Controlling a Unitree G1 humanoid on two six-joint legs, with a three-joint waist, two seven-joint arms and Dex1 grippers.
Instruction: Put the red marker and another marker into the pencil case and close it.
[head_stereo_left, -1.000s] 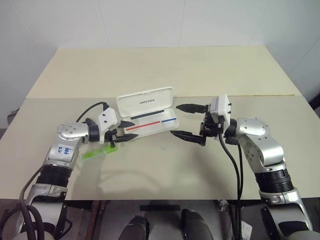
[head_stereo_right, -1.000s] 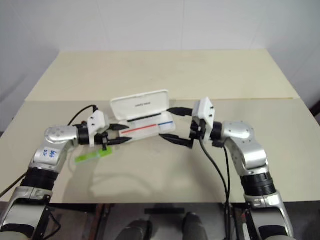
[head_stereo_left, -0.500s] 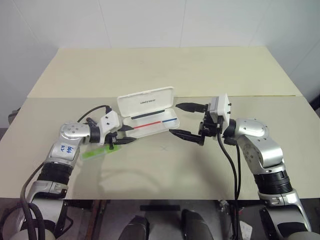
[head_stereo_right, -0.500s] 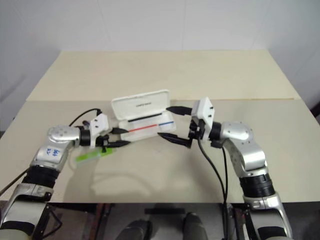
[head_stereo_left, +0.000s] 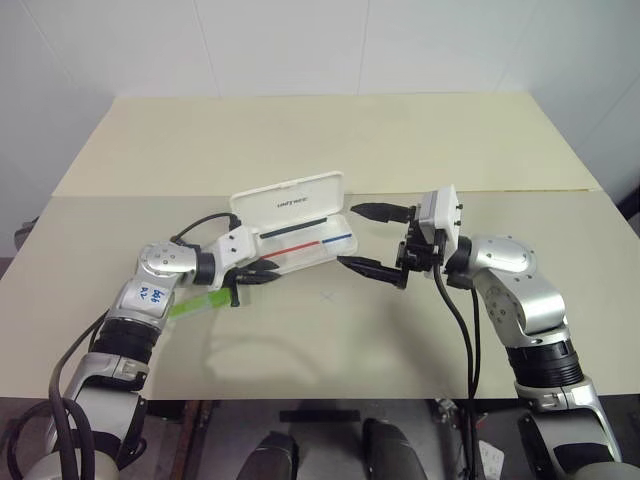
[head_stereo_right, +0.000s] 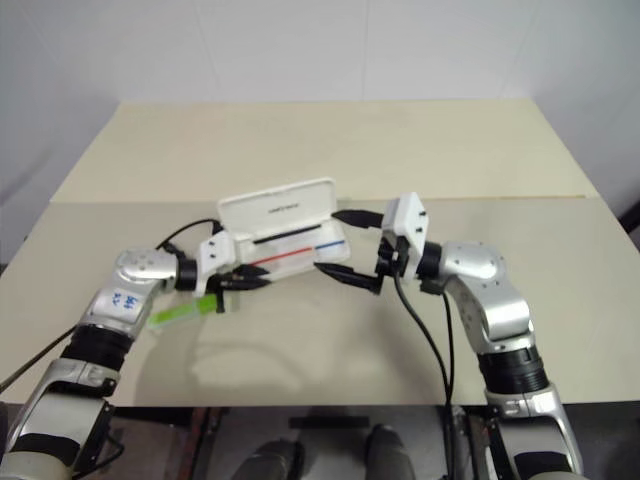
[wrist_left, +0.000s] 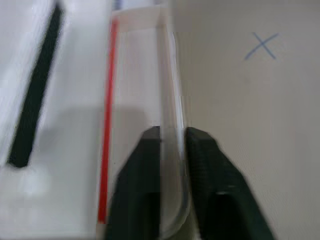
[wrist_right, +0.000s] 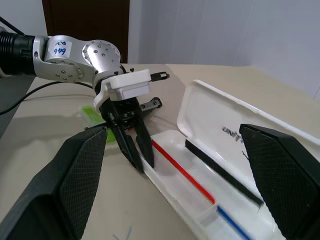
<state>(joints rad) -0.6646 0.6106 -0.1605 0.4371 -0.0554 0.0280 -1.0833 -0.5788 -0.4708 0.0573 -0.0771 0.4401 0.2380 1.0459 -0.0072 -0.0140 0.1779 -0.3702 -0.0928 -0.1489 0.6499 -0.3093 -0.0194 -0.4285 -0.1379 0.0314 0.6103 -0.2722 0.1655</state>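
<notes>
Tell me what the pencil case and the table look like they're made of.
The pencil case looks like glossy white plastic: thin molded walls, rounded corners, and a rim that seems slightly translucent in the left wrist view, where the left gripper pinches it. The table looks like matte beige laminate or painted board, smooth and without visible grain, with a seam across it; the exact material is unclear.

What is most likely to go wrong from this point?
1. The left gripper is shut on the thin front wall of the pencil case. A pull may drag or tip the light, open case rather than steady it.
2. The green marker lies on the table right beside the left forearm, which may knock it away.
3. The right gripper hangs open close to the case's end and may bump it.
</notes>
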